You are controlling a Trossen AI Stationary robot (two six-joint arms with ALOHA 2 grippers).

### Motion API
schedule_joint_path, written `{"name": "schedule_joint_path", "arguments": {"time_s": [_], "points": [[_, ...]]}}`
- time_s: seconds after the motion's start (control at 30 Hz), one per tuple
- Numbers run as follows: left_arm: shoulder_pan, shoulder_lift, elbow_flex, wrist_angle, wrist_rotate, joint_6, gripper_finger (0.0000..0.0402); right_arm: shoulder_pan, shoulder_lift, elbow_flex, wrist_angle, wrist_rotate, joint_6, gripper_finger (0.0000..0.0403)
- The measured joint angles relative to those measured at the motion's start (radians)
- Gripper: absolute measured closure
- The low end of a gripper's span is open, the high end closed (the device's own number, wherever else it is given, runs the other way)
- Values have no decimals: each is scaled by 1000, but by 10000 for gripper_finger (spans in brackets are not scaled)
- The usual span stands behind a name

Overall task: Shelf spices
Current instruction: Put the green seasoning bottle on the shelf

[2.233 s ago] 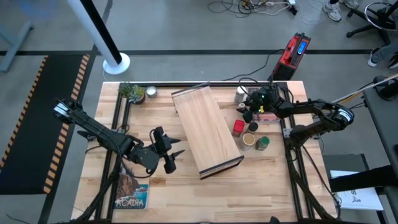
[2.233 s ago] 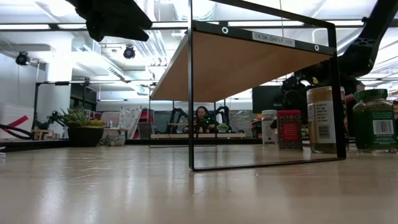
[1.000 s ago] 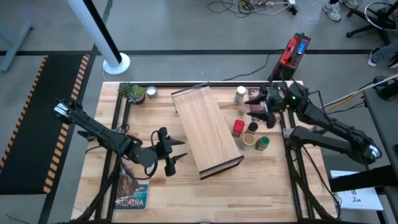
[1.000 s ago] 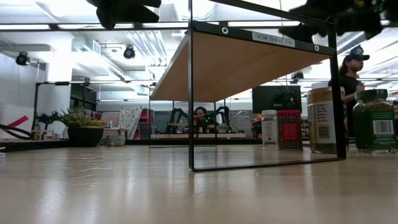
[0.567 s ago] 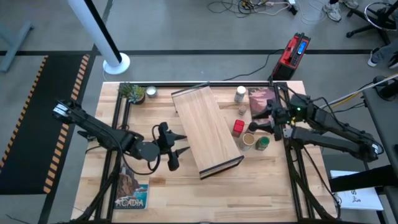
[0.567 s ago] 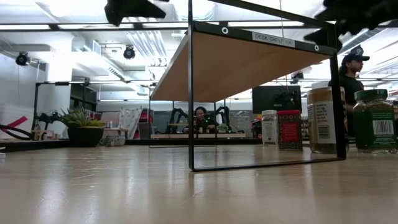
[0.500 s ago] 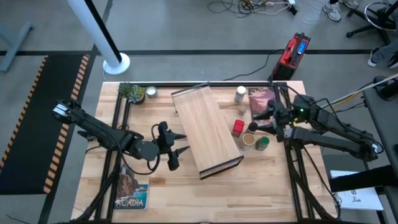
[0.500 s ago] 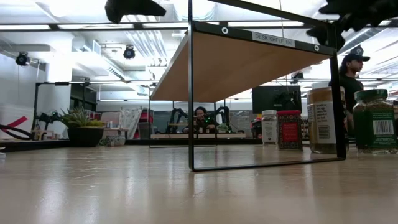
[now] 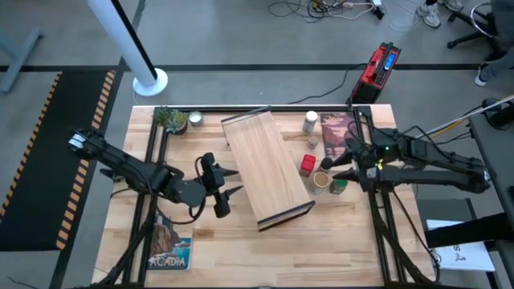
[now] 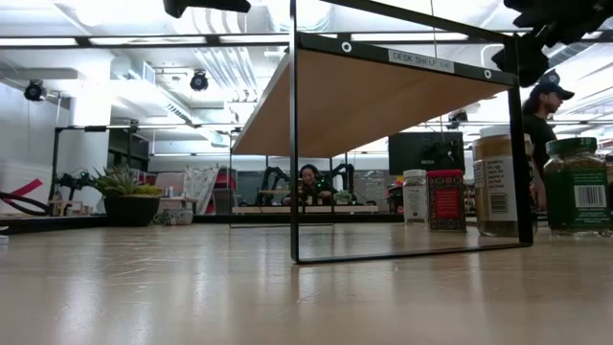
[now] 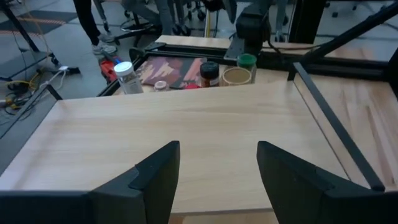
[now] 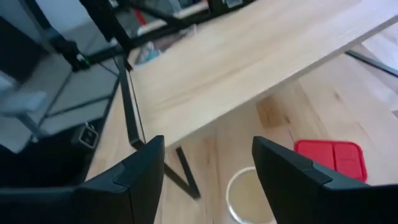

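On the counter [image 9: 337, 233] right of the shelf [image 9: 266, 168], we count six spices [image 9: 321, 160] from above, the black-lidded one partly hidden beneath the right gripper [image 9: 336, 164], whose jaws stand apart. The low view shows only four of them. Left of the shelf, the left gripper [image 9: 225, 193] hovers with jaws apart.

Wooden table [image 9: 337, 233] under shelf [image 9: 266, 168], spices [image 9: 321, 168]
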Motion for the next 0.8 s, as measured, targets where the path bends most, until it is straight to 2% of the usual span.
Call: {"name": "schedule_joint_path", "arguments": {"time_s": [0.13, 0.37, 0.57, 0.8], "points": [[0, 0, 15, -63, -13, 1, 198, 70, 39, 79, -91, 68, 14, 185], [0, 0, 16, -92, -77, -3, 198, 207, 154, 186, -338, 339, 84, 185], [1, 0, 16, -97, -78, -10, 198, 328, 287, 221, -371, 395, 152, 185], [28, 0, 16, -63, -68, -36, 198, 438, 446, 312, -546, 481, 277, 185]]}}
